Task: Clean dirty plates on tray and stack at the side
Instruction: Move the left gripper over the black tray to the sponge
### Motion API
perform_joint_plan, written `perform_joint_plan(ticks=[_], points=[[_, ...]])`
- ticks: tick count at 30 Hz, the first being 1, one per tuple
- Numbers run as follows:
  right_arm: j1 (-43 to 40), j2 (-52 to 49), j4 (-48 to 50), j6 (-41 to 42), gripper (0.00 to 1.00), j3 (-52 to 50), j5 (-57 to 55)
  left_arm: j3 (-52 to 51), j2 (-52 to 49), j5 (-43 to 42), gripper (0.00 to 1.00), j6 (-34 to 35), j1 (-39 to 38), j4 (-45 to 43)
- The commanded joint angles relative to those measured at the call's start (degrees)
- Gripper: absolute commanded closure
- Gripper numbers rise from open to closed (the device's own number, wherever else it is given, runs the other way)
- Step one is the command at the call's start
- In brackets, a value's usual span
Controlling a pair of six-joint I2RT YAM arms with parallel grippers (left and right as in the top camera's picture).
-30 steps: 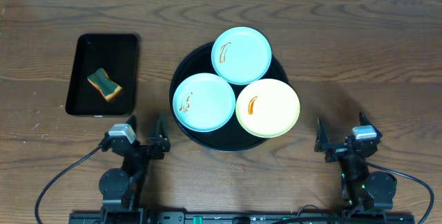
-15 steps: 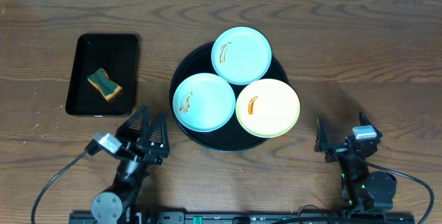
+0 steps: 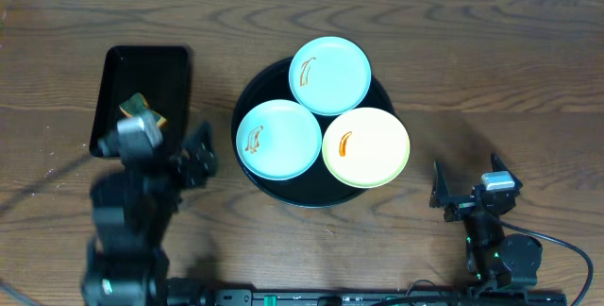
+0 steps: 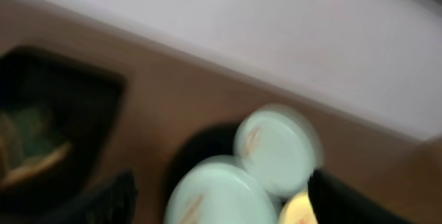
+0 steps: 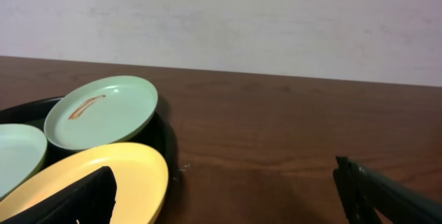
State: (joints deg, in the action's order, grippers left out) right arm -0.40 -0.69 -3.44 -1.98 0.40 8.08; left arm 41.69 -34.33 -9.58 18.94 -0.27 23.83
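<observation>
We think the left gripper (image 3: 200, 151) is going for the sponge (image 3: 138, 106) in the small black tray (image 3: 142, 68). Its fingers are wide apart and hold nothing. It should come straight down with 1 finger on each side, then squeeze. The right gripper (image 3: 464, 191) is wide apart and empty too. The 3 dirty plates (image 3: 329, 75) sit smeared on the round tray (image 3: 283, 198). 1 second ago the left gripper sat low by the front edge. Now it has lifted and swung toward the sponge.
</observation>
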Motion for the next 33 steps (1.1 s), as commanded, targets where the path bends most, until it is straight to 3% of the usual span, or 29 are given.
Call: perform_joint_plan(ticks=[1, 5, 12, 17, 21, 24, 25, 33], points=[[0.5, 0.3, -0.2, -0.4, 0.01, -0.1, -0.1, 15.1, -15.3, 13.3, 0.2, -4.7, -0.2, 12.4], [0.5, 0.3, -0.2, -0.4, 0.01, -0.1, -0.1, 27.7, -27.5, 13.1, 0.2, -5.4, -0.2, 22.7], [0.5, 0.3, -0.2, -0.4, 0.01, -0.1, -0.1, 35.1, -36.5, 13.1, 0.2, -6.4, 0.6, 26.2], [0.5, 0.3, -0.2, -0.4, 0.01, -0.1, -0.1, 45.4, -44.5, 12.9, 0.2, -3.3, 7.5, 37.1], [0.5, 0.3, -0.2, -0.4, 0.01, -0.1, -0.1, 50.6, -51.7, 8.0, 0.2, -3.4, 13.4, 43.7], [0.5, 0.3, -0.2, -0.4, 0.01, -0.1, -0.1, 50.7, -54.9, 3.0, 0.19, -3.4, 16.0, 43.5], [0.5, 0.3, -0.2, -0.4, 0.01, -0.1, -0.1, 50.7, -55.8, 2.4, 0.01, -3.4, 16.5, 42.8], [0.5, 0.3, -0.2, -0.4, 0.01, -0.1, -0.1, 50.3, -61.2, 3.4, 0.01, -3.4, 17.0, 33.5]])
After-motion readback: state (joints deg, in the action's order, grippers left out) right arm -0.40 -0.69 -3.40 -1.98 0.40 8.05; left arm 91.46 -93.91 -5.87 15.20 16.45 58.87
